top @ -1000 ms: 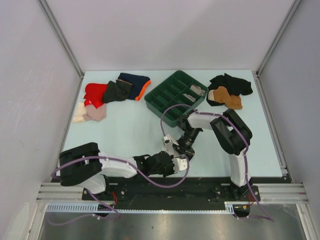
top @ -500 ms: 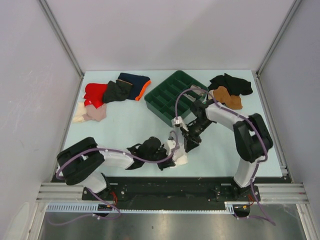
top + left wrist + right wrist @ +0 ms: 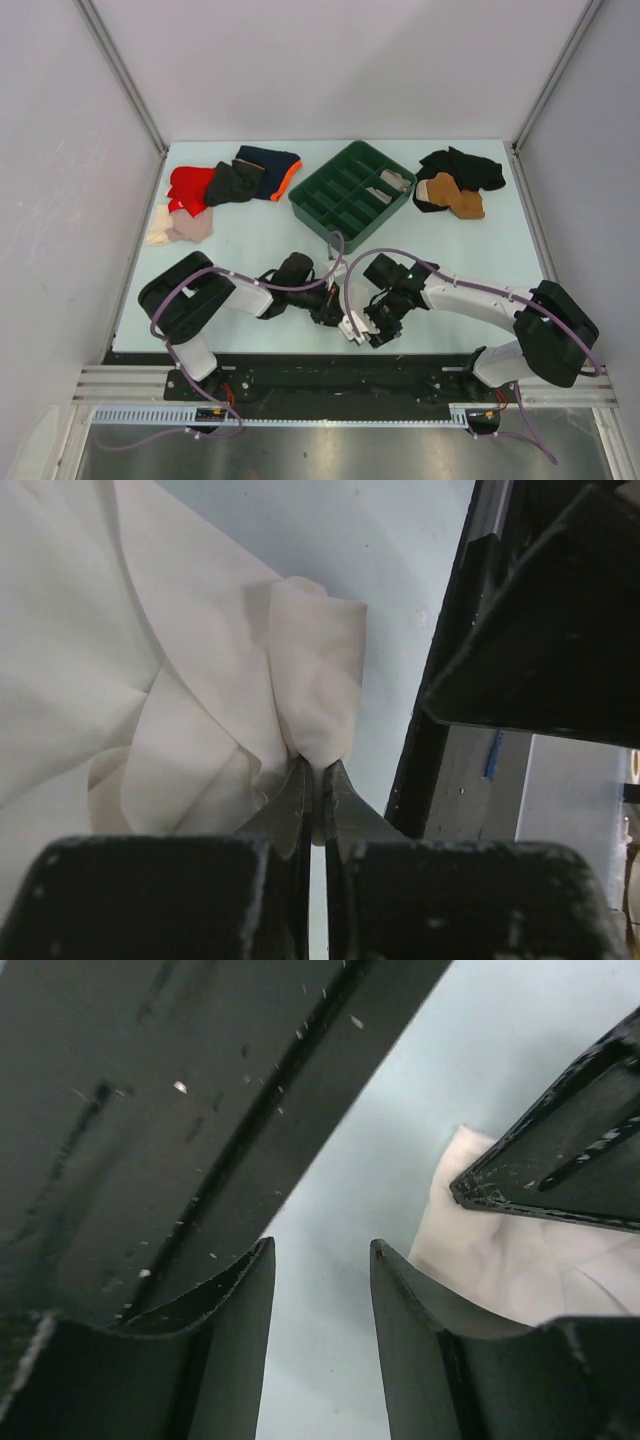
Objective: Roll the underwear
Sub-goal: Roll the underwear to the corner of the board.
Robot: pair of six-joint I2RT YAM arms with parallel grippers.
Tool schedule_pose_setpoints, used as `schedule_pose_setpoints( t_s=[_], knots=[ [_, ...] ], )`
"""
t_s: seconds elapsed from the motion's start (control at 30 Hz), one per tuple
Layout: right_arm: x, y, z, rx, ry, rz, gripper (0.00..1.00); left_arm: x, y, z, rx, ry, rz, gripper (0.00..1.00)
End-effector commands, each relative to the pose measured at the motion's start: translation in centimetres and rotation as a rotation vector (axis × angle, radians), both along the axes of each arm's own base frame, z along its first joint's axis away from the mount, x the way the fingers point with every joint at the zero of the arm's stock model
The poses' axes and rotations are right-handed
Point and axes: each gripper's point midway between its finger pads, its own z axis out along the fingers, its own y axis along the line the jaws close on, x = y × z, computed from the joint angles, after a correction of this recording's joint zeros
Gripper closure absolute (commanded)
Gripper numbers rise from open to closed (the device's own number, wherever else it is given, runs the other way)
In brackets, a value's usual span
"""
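Left gripper (image 3: 314, 780): pinching small white cloth underwear (image 3: 150, 680) at near desk edge | Right gripper (image 3: 320, 1260): spread, empty | Risk: thin fold slips, roll loosens.

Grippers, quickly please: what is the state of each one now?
Left gripper: closed, pinching a fold of the white underwear.
Right gripper: open, holding nothing; the underwear lies beside it.

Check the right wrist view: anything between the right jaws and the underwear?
Nothing. In the right wrist view the right gripper is open over bare table; the underwear lies just beside its right jaw, uncaught.
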Motion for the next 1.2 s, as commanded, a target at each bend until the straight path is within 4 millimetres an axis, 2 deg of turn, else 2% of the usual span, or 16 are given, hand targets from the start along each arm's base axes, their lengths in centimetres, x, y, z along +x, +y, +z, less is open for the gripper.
schedule_pose_setpoints(
  t_s=[0.0, 0.3, 0.4, 0.6, 0.67, 0.7, 0.73, 0.8, 0.87, 0.93, 0.97, 1.0, 1.03, 1.07, 1.13, 1.17],
  knots=[
    [4.5, 1.9, -0.2, 0.054, -0.243, -0.032, 0.52, -1.4, 2.0, -3.6, 0.148, 0.117, 0.026, 0.97],
    [5.2, 2.1, -1.5, 0.031, -0.282, -0.051, 0.50, -0.8, 2.1, -4.0, 0.156, 0.133, 0.042, 0.94],
    [4.9, 1.7, -2.8, -0.015, -0.267, -0.041, 0.51, -0.3, 2.1, -3.7, 0.146, 0.130, 0.064, 0.94],
    [4.7, 1.0, -5.2, -0.099, -0.235, -0.049, 0.62, 1.0, 2.4, -2.4, 0.111, 0.093, 0.138, 0.80],
    [4.6, 1.0, -5.4, -0.108, -0.222, -0.059, 0.71, 2.1, 2.2, -0.7, 0.055, 0.045, 0.178, 0.74],
    [4.5, 0.8, -5.5, -0.118, -0.204, -0.074, 0.74, 1.9, 2.7, -0.7, 0.049, 0.035, 0.194, 0.65],
    [4.5, 0.8, -5.4, -0.118, -0.186, -0.081, 0.80, 2.8, 2.3, 1.7, -0.024, -0.048, 0.212, 0.61],
    [4.0, 0.9, -4.6, -0.119, -0.123, -0.089, 0.86, 3.1, 3.5, 2.2, -0.029, -0.132, 0.263, 0.55],
    [4.0, 1.1, -3.3, -0.103, -0.037, -0.123, 0.89, 4.0, 4.2, 5.1, -0.089, -0.286, 0.313, 0.50],
    [4.0, 0.8, -2.8, -0.114, 0.058, -0.151, 0.90, 3.3, 5.6, 5.0, -0.066, -0.394, 0.321, 0.45],
    [2.5, 0.3, -2.1, -0.138, 0.174, -0.152, 0.90, 2.9, 5.4, 7.1, -0.108, -0.490, 0.337, 0.42],
    [3.0, 1.1, -0.9, -0.120, 0.213, -0.158, 0.90, 2.0, 5.8, 6.8, -0.111, -0.531, 0.331, 0.40],
    [1.8, 0.5, -0.7, -0.150, 0.342, -0.169, 0.91, 1.4, 5.8, 7.2, -0.128, -0.588, 0.314, 0.39],
    [1.7, 0.5, -0.5, -0.156, 0.390, -0.175, 0.91, -0.4, 5.0, 9.1, -0.204, -0.649, 0.270, 0.39],
    [1.6, 0.7, -0.3, -0.191, 0.473, -0.185, 0.91, -1.3, 5.3, 9.3, -0.222, -0.765, 0.254, 0.34],
    [1.8, 0.8, -0.4, -0.205, 0.493, -0.196, 0.91, -2.8, 4.9, 9.5, -0.244, -0.798, 0.207, 0.31]
  ],
)
